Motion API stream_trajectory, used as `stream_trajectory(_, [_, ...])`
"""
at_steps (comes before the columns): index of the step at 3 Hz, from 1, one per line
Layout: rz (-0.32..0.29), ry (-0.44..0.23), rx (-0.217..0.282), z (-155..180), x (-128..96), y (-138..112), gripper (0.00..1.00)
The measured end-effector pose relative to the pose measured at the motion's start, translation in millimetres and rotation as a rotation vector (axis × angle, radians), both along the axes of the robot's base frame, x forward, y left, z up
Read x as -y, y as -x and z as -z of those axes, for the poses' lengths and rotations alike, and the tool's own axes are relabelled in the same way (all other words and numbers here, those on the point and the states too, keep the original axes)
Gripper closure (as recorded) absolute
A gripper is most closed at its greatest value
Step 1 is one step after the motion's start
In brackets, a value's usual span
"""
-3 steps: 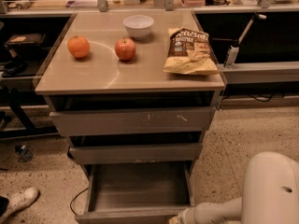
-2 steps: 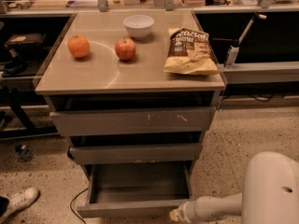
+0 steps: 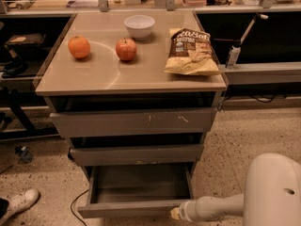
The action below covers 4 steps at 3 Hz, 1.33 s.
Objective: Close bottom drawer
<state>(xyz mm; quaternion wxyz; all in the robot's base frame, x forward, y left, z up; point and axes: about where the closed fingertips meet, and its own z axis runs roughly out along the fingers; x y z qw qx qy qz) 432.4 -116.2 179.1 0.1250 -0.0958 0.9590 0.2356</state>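
The gripper [image 3: 176, 213], too indistinct to tell whether open, closed or holding anything, sits at the right front corner of the pulled-out bottom drawer [image 3: 141, 185], whose long front runs leftward from it, closing direction straight back; contact between them is unclear.

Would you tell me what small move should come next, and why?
Probably push the gripper straight toward the cabinet: the bottom drawer stands pulled well out, floor exposed, and the gripper sits at the right end of its front, so a short push should start it sliding in.
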Motion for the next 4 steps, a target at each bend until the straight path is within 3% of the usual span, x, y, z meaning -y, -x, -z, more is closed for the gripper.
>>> stream_trajectory(1, [0.058, -0.021, 0.048, -11, 2, -27, 1.0])
stream_trajectory(2, [0.146, -0.027, 0.133, -21, 7, -88, 1.0])
stream_trajectory(4, [0.169, -0.005, 0.157, -21, 10, -100, 1.0])
